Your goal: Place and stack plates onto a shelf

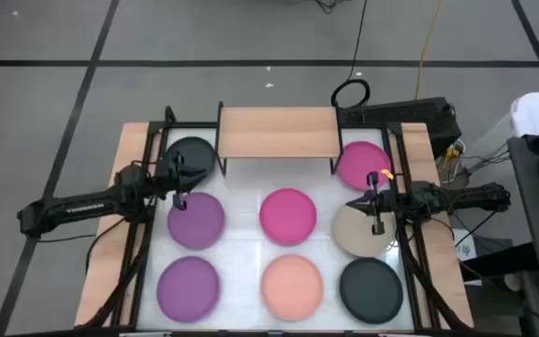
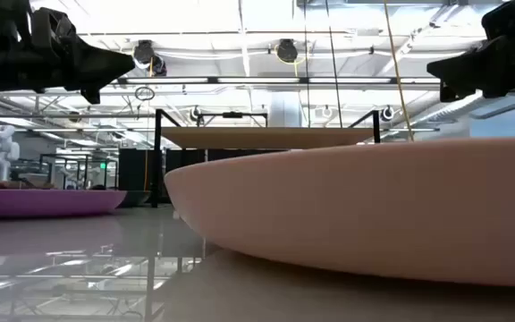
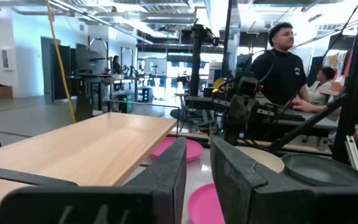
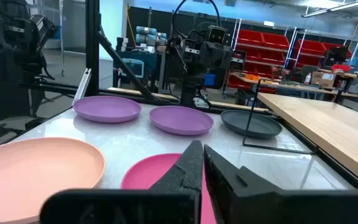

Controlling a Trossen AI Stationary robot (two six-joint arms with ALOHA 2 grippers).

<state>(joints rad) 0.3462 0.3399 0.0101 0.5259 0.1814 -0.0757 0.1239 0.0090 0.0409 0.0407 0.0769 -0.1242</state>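
Note:
Eight plates lie flat on the white tabletop. The far row has a black plate (image 1: pixel 192 154) and a magenta plate (image 1: pixel 363 164). The middle row is purple (image 1: pixel 196 220), magenta (image 1: pixel 288 215) and beige (image 1: pixel 354 234). The near row is purple (image 1: pixel 188 285), peach (image 1: pixel 293 285) and black (image 1: pixel 371 288). The light-wood shelf (image 1: pixel 277 131) stands on its black legs at the far middle and nothing is on it. My left gripper (image 1: pixel 183 183) hovers level between the black and purple plates, narrowly open (image 3: pixel 197 155). My right gripper (image 1: pixel 361 201) hovers over the beige plate's far edge, shut (image 4: pixel 202 155).
Black frame rails (image 1: pixel 148 234) run along both sides of the tabletop, and wooden margins lie outside them. Cables and a box (image 1: pixel 419 117) sit past the far right corner. People (image 3: pixel 281 62) are at workbenches beyond the table. In the low view the peach plate (image 2: pixel 356 215) fills the foreground.

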